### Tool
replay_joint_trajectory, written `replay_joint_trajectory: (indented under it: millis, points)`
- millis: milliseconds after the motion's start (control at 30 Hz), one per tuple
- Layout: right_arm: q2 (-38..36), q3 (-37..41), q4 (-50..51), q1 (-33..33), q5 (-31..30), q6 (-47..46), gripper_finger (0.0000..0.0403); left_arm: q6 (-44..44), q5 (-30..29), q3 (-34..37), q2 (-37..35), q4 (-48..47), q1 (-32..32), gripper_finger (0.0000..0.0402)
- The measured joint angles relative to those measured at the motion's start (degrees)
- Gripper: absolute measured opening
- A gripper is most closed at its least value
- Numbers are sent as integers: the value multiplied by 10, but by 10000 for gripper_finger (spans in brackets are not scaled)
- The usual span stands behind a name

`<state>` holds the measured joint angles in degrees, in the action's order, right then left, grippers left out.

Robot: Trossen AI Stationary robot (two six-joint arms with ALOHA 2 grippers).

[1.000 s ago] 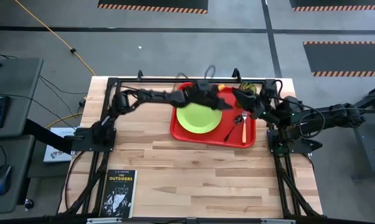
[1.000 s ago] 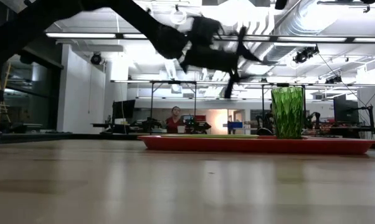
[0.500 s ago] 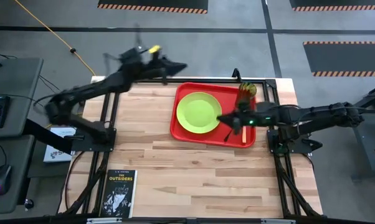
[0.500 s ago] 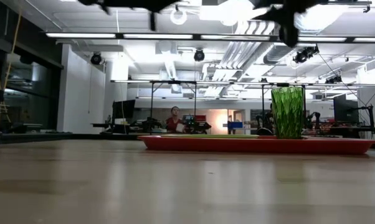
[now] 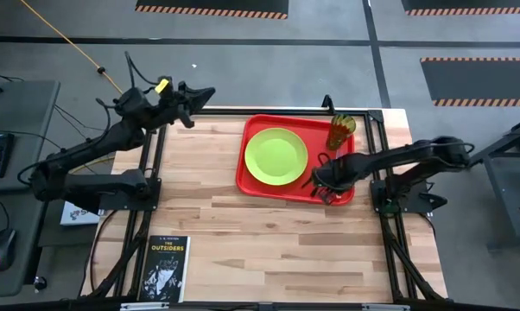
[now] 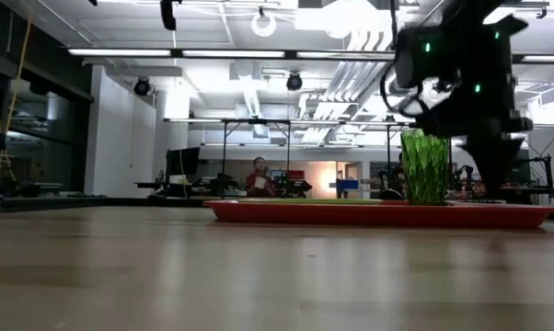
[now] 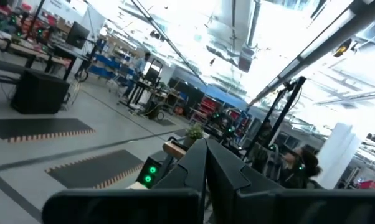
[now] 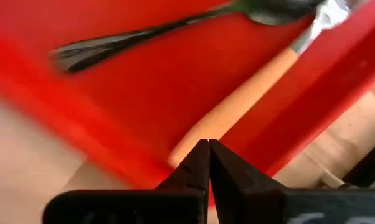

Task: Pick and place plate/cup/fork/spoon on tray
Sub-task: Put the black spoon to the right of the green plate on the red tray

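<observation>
From above, the right arm's dark gripper is covering the slim dark spoon and the peach-handled fork on the bright-red plastic tray, so little of either utensil is showing in that view. At table height, the tray's raised rim is hiding the flat lime-green plate and both utensils, and the dark arm is passing in front of part of the translucent green tumbler. In the right wrist view, the spoon is lying blurred, its bowl running off the picture's edge, and the fork is smeared, its tines beyond the picture's edge.
</observation>
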<state>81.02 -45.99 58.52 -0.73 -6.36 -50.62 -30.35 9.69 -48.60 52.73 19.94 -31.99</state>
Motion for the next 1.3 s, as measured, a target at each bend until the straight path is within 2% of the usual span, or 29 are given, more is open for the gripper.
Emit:
replay_joint_trajectory:
  millis: [267,533,1300]
  points:
    - [15,18,-57,-57,-79,-33,0,-9,0,0,1,-3,0,0]
    - [27,19,-71,-108,-72,-4,0,-11,1,0,1,-4,0,0]
    - [27,19,-70,-109,-55,11,0,-25,0,-1,1,-4,0,0]
